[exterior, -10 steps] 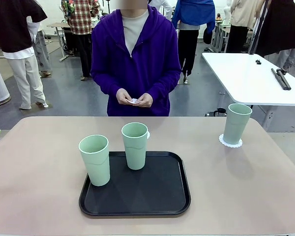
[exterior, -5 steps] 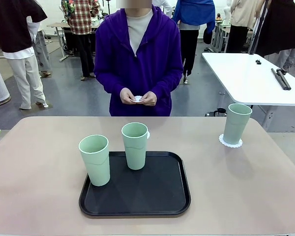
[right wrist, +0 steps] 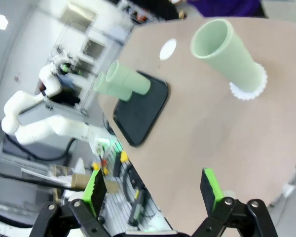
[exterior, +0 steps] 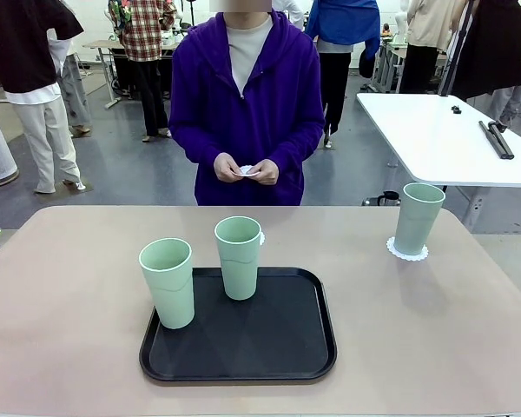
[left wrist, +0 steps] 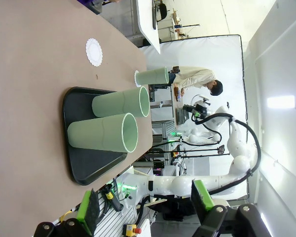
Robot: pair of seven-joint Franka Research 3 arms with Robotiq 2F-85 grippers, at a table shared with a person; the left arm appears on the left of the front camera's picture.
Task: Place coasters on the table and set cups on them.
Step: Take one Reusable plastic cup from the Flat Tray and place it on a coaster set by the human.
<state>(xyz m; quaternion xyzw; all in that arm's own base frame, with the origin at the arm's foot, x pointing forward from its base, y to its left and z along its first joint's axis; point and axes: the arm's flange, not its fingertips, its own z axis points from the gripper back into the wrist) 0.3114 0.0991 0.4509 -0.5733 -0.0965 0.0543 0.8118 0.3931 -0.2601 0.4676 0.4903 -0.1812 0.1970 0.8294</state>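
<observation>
A: Counting what is set: one cup (exterior: 418, 215) stands on a coaster (exterior: 407, 253) at the right of the frame, on the table (exterior: 69, 287). That pair looks finished.

B: And the other two cups?

A: Both stand upright on the black tray (exterior: 269, 339) at lower centre. The left cup (exterior: 168, 282) is near the tray's left edge and the middle cup (exterior: 239, 257) is at its far edge. A bare coaster (left wrist: 94, 52) lies on the table just behind the tray.

B: The third coaster?

A: At upper centre the person's hands (exterior: 265, 172) hold a small white disc (exterior: 247, 170) above the table's far side. I take it for the last coaster, not yet laid down.

B: So coaster-laying is the step in hand. The grippers?

A: The left gripper (left wrist: 144, 202) and the right gripper (right wrist: 153, 187) are both spread wide, pinching nothing, well apart from the cups.

B: Next move?

A: Probably lifting the middle cup off the tray onto the bare coaster. That calls for a grasp round the tapered wall, keeping the cup upright and centring its base on the lace.
</observation>
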